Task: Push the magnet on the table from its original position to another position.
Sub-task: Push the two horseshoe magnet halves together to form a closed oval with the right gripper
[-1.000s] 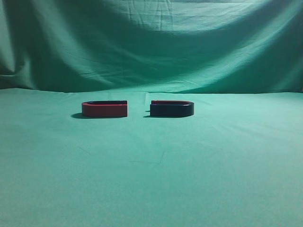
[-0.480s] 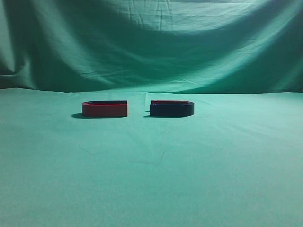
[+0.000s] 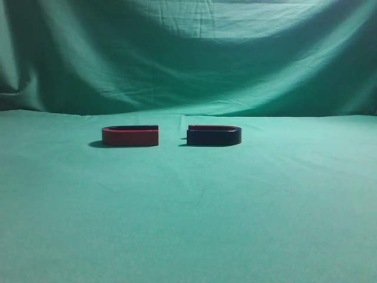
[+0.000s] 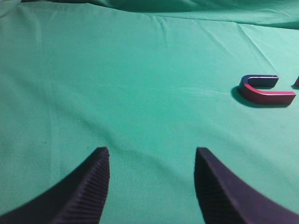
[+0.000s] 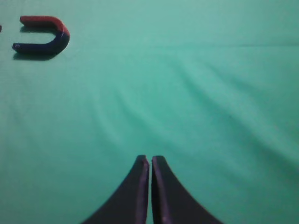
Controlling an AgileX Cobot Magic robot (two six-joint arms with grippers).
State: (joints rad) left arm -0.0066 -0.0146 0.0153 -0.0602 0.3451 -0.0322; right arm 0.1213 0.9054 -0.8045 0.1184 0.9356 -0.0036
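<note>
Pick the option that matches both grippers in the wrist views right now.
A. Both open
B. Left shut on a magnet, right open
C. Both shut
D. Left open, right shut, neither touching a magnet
D. The left gripper shows a wide gap between its fingers, the right gripper has its fingers pressed together, and the magnets lie well away on the green cloth.

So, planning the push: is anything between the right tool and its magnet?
No. In the right wrist view, only bare green cloth lies between the shut right tool and the magnet.
</note>
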